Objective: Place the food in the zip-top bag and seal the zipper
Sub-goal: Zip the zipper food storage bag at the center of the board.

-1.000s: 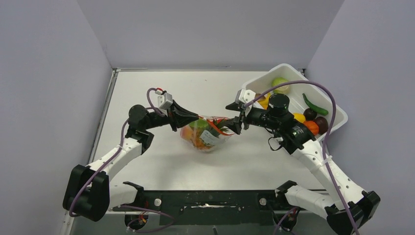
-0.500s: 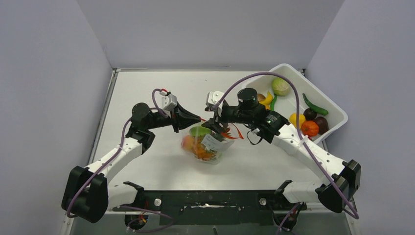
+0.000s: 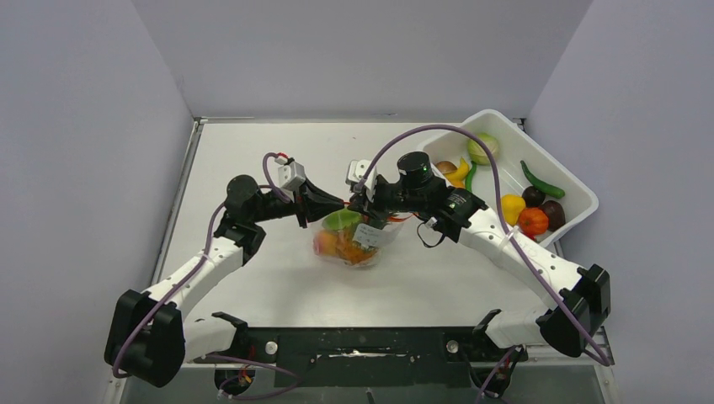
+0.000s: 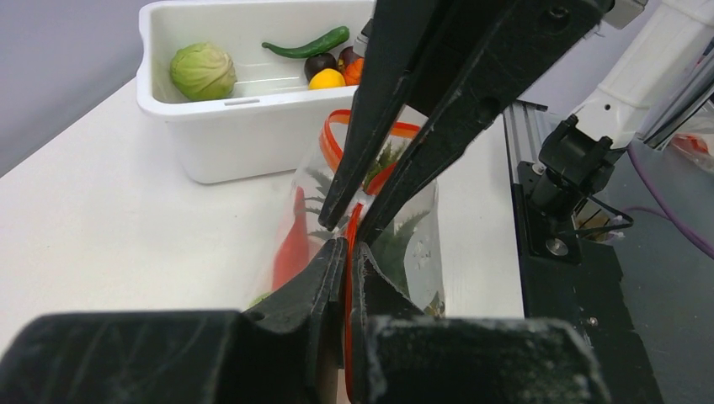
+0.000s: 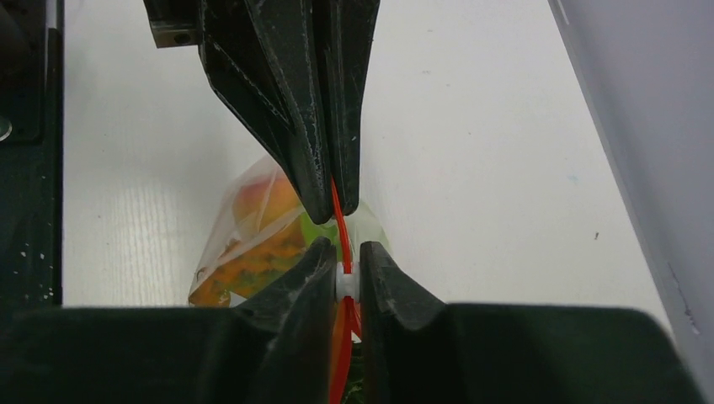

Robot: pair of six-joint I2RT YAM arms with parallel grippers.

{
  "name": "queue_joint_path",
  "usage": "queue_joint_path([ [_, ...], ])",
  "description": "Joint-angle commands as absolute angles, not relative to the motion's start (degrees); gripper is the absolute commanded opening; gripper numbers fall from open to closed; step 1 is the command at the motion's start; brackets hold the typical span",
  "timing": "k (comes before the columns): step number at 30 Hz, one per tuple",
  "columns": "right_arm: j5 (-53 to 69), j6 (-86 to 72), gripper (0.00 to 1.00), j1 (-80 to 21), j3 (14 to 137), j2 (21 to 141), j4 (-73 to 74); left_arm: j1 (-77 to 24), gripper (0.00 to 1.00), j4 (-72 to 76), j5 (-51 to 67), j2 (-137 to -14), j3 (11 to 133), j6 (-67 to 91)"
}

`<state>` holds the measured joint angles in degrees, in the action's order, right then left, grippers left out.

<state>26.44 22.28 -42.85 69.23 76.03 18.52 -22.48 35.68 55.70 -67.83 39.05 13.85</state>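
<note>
Top external: loading looks done, sealing is in progress. Everything is on the table [image 3: 253,151]. At far right, the tub [image 4: 253,143] holds a cabbage [image 4: 202,71], a green pepper [image 4: 307,44] and a few small round fruits (yellow, dark, orange-red). I can't tell whether those are meant to be packed too.

Mid-table between the arms, the bag [image 3: 349,244] is held by its top edge. The food [image 3: 341,240] inside it is a green ball [image 3: 341,221] on top, orange and peach-coloured pieces under it, and a red pepper [image 4: 293,244] against the wall.

Fingers: the left gripper [image 4: 347,248] is clamped on the zipper [image 5: 341,240]. Just beside it, the right gripper [image 5: 347,282] pinches the white slider [image 5: 344,284].

Left wrist: beyond the right fingers the strip spreads into a loop. My read is that the mouth isn't fully closed. Remaining: finish the seal, then release.
</note>
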Motion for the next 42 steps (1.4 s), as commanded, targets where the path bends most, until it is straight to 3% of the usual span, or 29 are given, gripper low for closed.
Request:
queue_joint_path([
  [1, 25.9, 23.0, 0.04, -43.0, 71.1, 74.9, 16.4, -22.7, 0.00, 36.1, 55.5, -65.3, 42.6, 11.9],
  [2, 26.1, 23.1, 0.00, -43.0, 71.0, 74.7, 16.3, -22.6, 0.00, 35.1, 55.4, -65.1, 42.8, 11.3],
  [25, 30.1, 24.6, 0.00, -34.6, 66.2, 66.5, 20.8, -8.1, 0.00, 27.7, 58.1, -60.1, 43.9, 11.7],
  [42, 33.7, 28.1, 0.00, -26.3, 64.2, 60.8, 30.5, -4.1, 0.00, 23.7, 53.8, -60.4, 44.7, 11.4],
])
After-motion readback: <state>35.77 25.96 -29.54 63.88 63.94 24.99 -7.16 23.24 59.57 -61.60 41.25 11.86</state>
